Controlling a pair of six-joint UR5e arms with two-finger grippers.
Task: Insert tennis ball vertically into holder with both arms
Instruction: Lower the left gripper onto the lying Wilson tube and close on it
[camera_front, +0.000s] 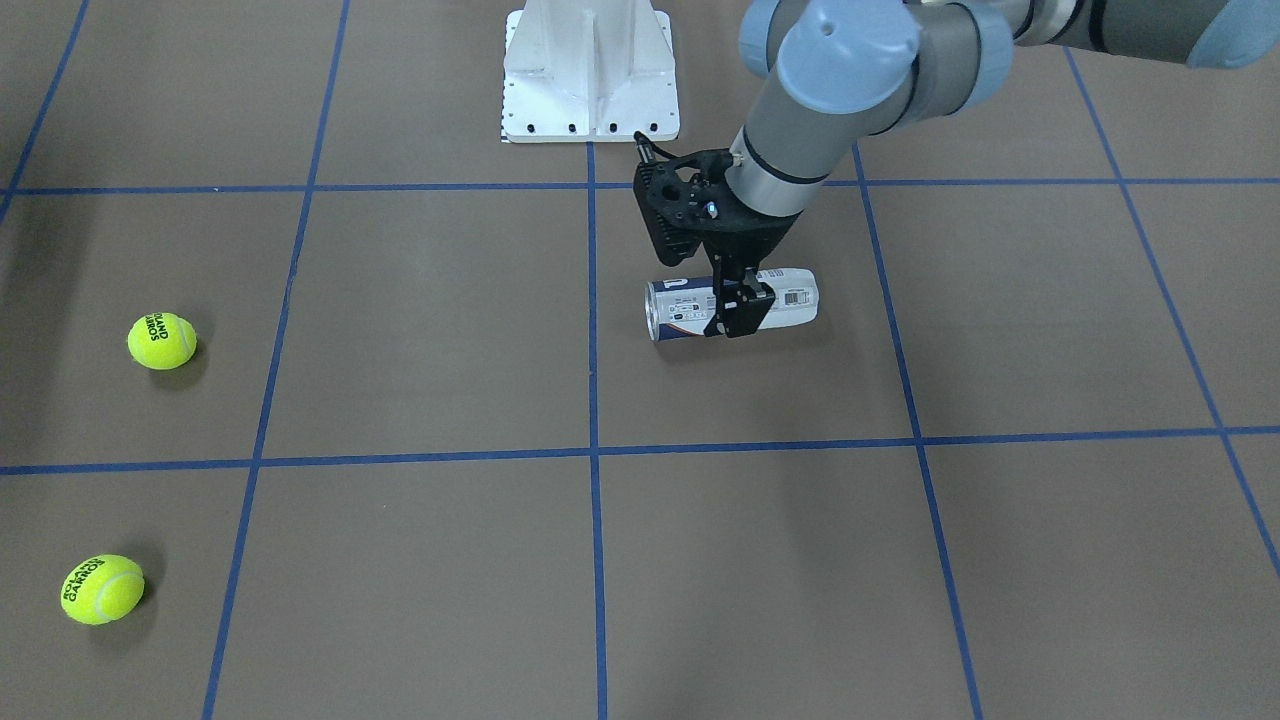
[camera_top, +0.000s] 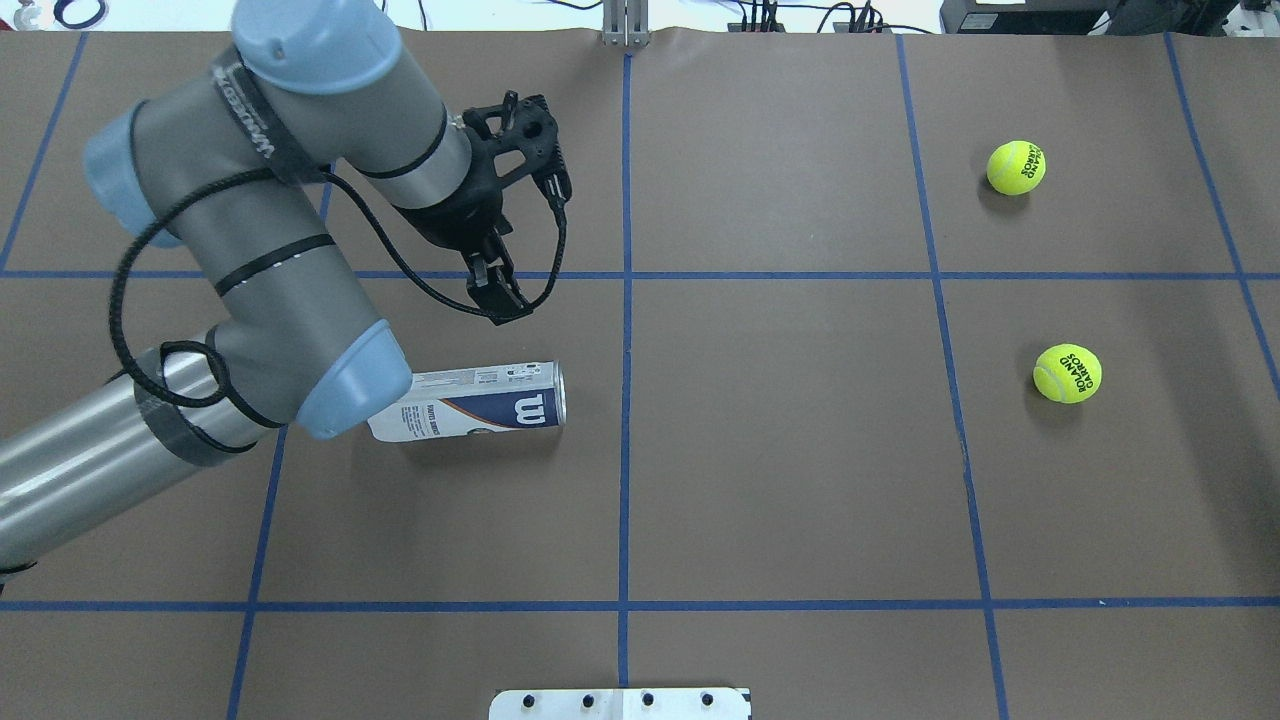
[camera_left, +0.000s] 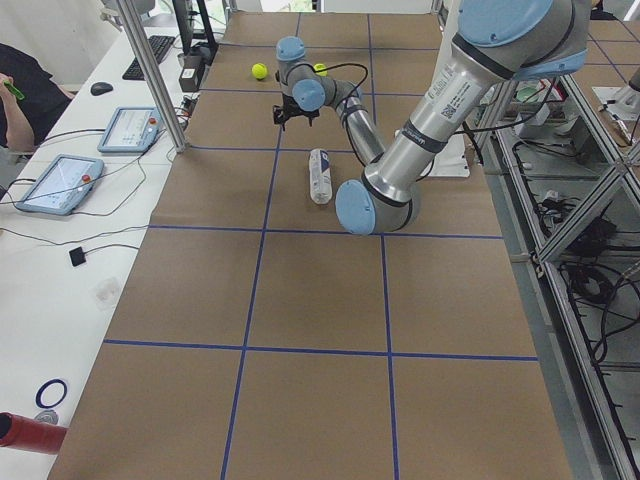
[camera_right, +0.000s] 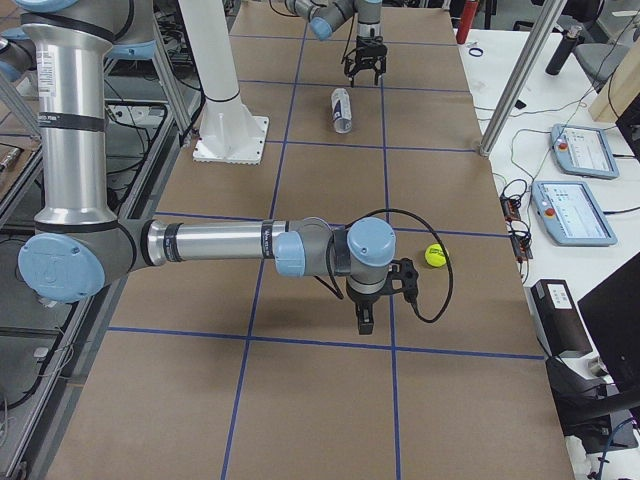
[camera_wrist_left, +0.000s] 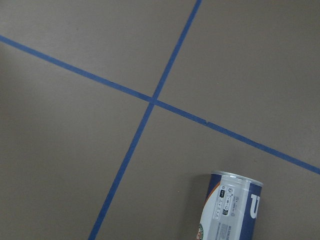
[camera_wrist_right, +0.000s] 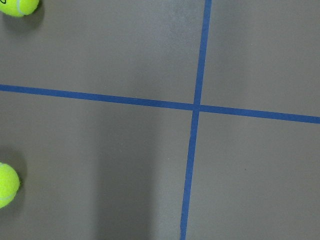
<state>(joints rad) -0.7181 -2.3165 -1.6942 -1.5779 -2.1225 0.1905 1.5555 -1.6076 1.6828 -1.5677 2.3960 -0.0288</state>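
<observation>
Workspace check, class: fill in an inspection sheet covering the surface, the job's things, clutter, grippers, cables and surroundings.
Surface: brown table, blue tape grid.
Job's things: can lying on its side; two tennis balls well apart from it.
Clutter: nothing seen.
Grippers: left gripper open, raised beside the can; right gripper raised above the table, in one side view only, cannot tell whether open.
Cables: black cable looped along the left arm.
Surroundings: white pedestal; tablets on a side bench.
</observation>
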